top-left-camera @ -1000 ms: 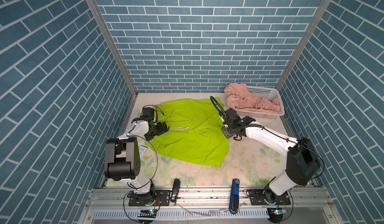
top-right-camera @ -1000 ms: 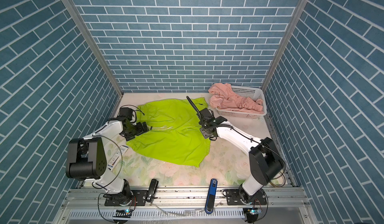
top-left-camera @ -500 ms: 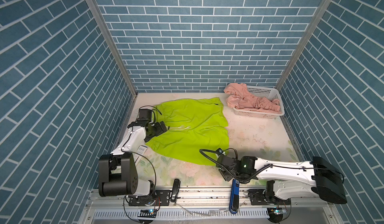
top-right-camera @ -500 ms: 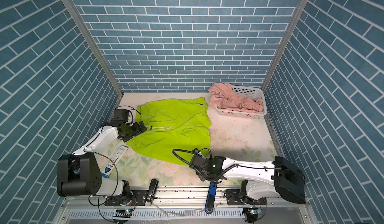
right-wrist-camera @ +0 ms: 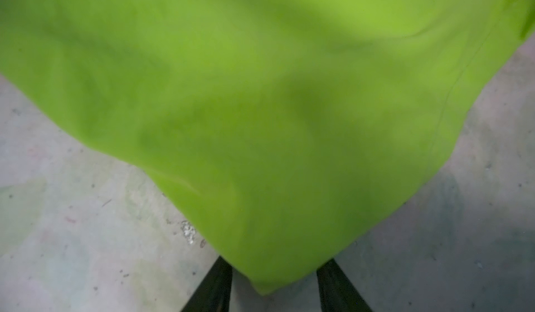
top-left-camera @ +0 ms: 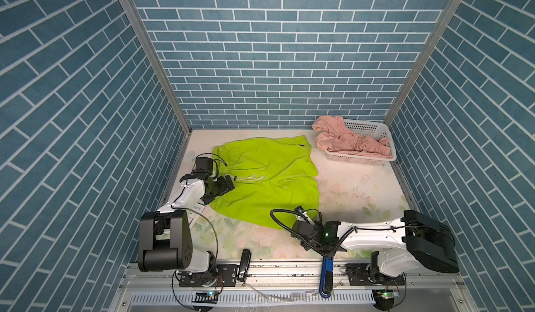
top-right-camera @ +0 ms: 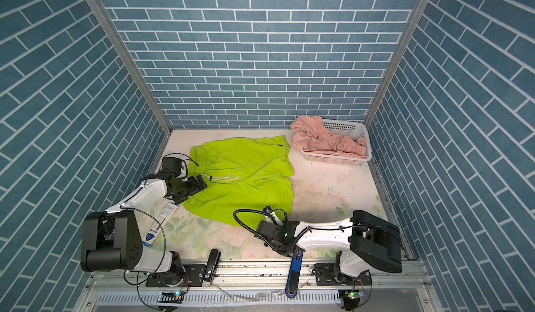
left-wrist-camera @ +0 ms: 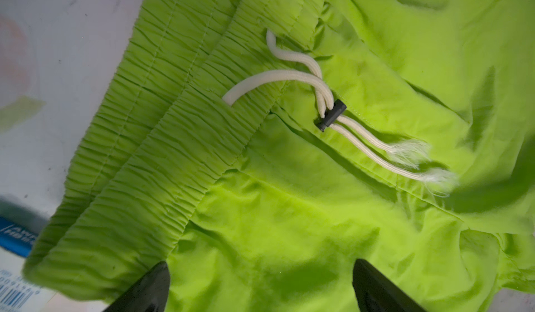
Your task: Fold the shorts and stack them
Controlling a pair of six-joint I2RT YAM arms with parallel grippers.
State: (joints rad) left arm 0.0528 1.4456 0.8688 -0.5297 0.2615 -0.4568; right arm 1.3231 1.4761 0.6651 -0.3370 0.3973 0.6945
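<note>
Lime-green shorts (top-left-camera: 269, 180) lie spread flat on the floral table (top-left-camera: 362, 186), a robot arm at each end.

The green shorts cover the middle and left of the table in both top views, waistband toward the left arm and legs toward the right. At the far right corner stands a white perforated basket (top-left-camera: 362, 158), with the salmon-pink shorts (top-left-camera: 341, 142) crumpled inside and spilling over its rim. The left gripper (left-wrist-camera: 260, 290) hangs over the gathered waistband with its claw spread wide, holding nothing. The right gripper (right-wrist-camera: 275, 287) sits low at the near hem corner, its fingers apart on either side of the cloth tip and not pressed onto it. A white drawstring (left-wrist-camera: 289, 74) runs through a small black toggle (left-wrist-camera: 333, 113).
</note>
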